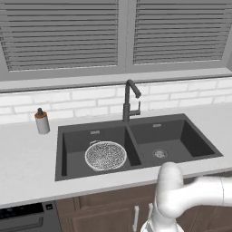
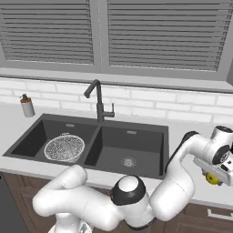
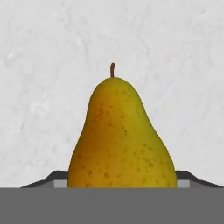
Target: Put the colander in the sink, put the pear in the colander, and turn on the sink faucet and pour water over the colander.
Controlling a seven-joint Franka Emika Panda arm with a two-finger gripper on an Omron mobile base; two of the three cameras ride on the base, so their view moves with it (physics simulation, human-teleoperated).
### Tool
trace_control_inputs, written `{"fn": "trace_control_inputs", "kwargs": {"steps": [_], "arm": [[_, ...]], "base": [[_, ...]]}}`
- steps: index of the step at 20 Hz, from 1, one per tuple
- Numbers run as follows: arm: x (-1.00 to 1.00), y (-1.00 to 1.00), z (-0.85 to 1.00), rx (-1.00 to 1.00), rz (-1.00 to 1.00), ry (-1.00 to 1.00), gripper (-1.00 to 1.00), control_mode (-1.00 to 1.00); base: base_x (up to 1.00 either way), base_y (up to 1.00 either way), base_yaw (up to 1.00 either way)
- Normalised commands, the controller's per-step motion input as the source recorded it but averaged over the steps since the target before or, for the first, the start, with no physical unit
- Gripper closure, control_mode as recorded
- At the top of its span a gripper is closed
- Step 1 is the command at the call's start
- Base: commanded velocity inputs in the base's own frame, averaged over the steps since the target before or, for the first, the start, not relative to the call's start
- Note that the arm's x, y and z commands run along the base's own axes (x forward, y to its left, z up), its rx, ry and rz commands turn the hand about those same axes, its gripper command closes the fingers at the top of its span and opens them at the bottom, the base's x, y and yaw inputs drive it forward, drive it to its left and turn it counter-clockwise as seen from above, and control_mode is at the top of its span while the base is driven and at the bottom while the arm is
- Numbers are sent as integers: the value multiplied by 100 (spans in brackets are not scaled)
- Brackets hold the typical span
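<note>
With the colander (image 1: 105, 155) already in the sink (image 1: 190, 140), the gripper (image 2: 212, 177) straddles the pear (image 3: 122, 140); I cannot tell whether it grips. Next: carry it to the colander.

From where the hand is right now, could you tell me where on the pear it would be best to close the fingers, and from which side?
Probably the pear's wide lower body: it lies on the pale counter, stem pointing away. Come straight down from above, fingers on either flank; the narrow neck tapers and would likely slip.
</note>
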Motion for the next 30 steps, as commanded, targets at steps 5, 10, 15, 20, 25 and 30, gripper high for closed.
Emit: {"fn": "trace_control_inputs", "kwargs": {"steps": [5,10,15,20,25,30], "arm": [[-35,96,76,-5,19,-23,100,-100],[0,100,100,-6,21,-1,100,-100],[0,100,100,-15,16,2,100,-100],[3,100,100,0,16,0,100,-100],[14,100,100,0,10,0,100,-100],[13,100,98,0,6,0,100,-100]], "base": [[0,0,0],[0,0,0],[0,0,0],[0,0,0],[0,0,0],[0,0,0]]}}
